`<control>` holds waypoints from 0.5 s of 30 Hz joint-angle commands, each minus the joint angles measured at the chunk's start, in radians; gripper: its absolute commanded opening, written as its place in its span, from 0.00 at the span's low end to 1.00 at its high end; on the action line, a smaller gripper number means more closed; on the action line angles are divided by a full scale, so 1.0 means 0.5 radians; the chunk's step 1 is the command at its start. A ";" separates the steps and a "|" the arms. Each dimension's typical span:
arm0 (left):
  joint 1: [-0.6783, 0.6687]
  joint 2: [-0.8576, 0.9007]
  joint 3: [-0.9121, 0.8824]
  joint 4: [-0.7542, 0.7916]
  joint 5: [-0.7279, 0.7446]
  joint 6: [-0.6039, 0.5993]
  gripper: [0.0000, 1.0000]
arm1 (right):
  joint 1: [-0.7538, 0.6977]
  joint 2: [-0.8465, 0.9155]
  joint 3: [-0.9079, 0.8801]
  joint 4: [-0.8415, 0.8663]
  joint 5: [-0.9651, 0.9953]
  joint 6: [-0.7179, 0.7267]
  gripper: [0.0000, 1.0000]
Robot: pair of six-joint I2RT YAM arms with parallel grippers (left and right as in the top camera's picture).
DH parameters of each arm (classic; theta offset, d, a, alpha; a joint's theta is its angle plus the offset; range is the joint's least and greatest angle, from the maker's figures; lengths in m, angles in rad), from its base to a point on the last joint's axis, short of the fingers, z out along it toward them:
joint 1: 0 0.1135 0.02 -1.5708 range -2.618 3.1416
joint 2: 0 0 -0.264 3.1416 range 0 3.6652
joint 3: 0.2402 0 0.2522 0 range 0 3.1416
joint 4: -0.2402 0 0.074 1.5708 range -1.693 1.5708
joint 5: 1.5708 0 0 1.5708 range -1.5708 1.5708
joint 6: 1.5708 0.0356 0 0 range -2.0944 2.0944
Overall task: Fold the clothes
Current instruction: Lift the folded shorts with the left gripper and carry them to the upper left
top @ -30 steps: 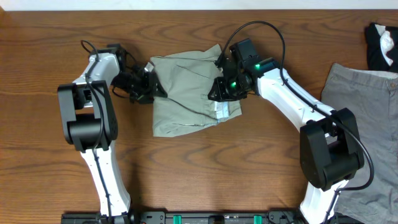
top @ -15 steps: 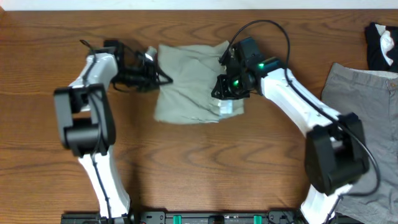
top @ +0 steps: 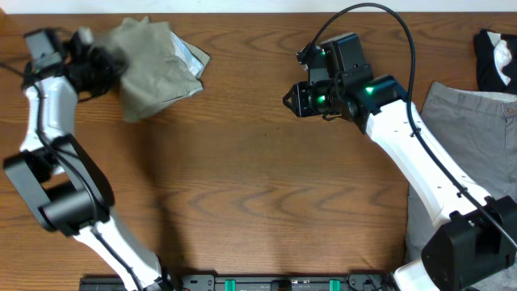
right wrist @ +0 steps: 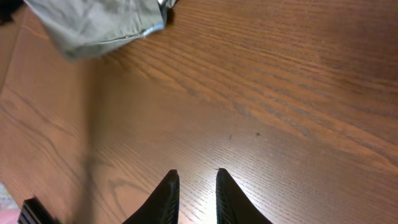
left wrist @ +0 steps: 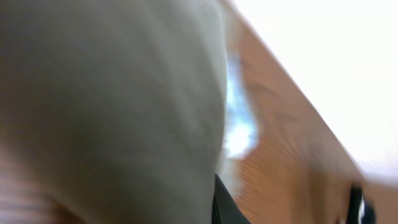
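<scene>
The overhead view is bright and even. The wooden table [top: 258, 202] carries a soft, wide shadow at left below the shorts [top: 153, 55], and the upper left corner is smeared. The left wrist view is blurred throughout, its upper right blown out white. The right wrist view is sharper, with pale glare just above the right gripper [right wrist: 194, 180].

The big brown wooden table [top: 242, 202] has wavy lines in its wood. Far over on my right side, a pair of dark grey cloth shorts [top: 477, 137] lies flat on it. Near them, in the far corner, sits a small crumpled black-and-white cloth [top: 494, 61].
</scene>
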 commanded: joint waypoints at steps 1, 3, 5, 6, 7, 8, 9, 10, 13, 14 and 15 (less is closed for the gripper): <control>0.107 0.239 -0.012 -0.018 -0.072 -0.268 0.06 | 0.005 0.011 0.004 -0.001 0.021 -0.014 0.19; 0.163 0.354 -0.012 -0.083 -0.013 -0.296 0.06 | 0.004 0.011 0.004 -0.004 0.021 -0.014 0.19; 0.201 0.424 -0.012 -0.176 -0.028 -0.306 0.06 | 0.005 0.011 0.004 -0.018 0.020 -0.014 0.19; 0.216 0.442 -0.012 -0.224 -0.058 -0.307 0.06 | 0.008 0.011 0.004 -0.021 0.020 -0.014 0.19; 0.230 0.450 -0.013 -0.293 -0.145 -0.308 0.06 | 0.011 0.011 0.004 -0.027 0.021 -0.014 0.19; 0.241 0.450 -0.013 -0.359 -0.256 -0.317 0.06 | 0.011 0.011 0.004 -0.027 0.021 -0.015 0.19; 0.251 0.448 -0.013 -0.414 -0.357 -0.323 0.06 | 0.011 0.011 0.004 -0.026 0.021 -0.015 0.19; 0.259 0.446 -0.013 -0.455 -0.430 -0.334 0.06 | 0.011 0.011 0.004 -0.026 0.021 -0.016 0.19; 0.280 0.446 -0.015 -0.563 -0.565 -0.436 0.06 | 0.011 0.011 0.004 -0.032 0.022 -0.024 0.19; 0.283 0.446 -0.016 -0.588 -0.574 -0.470 0.06 | 0.011 0.011 0.004 -0.034 0.025 -0.024 0.19; 0.283 0.446 -0.016 -0.607 -0.580 -0.513 0.06 | 0.011 0.011 0.004 -0.034 0.029 -0.024 0.19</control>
